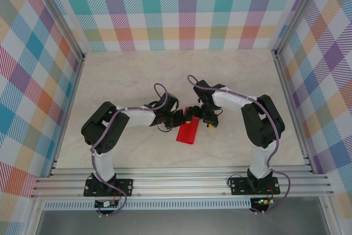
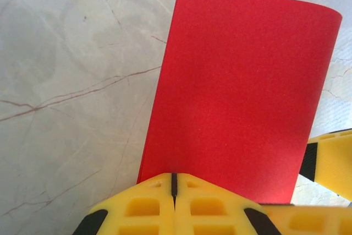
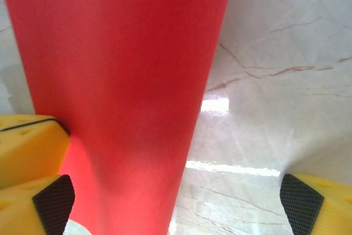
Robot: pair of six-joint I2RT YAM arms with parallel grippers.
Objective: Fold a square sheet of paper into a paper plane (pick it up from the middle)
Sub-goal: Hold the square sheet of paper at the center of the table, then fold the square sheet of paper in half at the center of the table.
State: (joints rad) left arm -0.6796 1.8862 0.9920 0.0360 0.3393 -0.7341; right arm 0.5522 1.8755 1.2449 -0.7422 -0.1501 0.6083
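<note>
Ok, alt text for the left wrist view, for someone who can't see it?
The left gripper is shut on the near edge of a red paper that stretches away over the marbled table, its far edge curling up.

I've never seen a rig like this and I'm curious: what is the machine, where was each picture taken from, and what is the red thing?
Two robot arms are bolted side by side at a table. The wide picture looks down from above and behind them; the other two come from a camera on each wrist, past its yellow fingers. On the table lies a sheet of red paper, seemingly folded. The left tool is shut on its edge. The right tool stands wide open, the paper between its fingers, not gripped by it.
</note>
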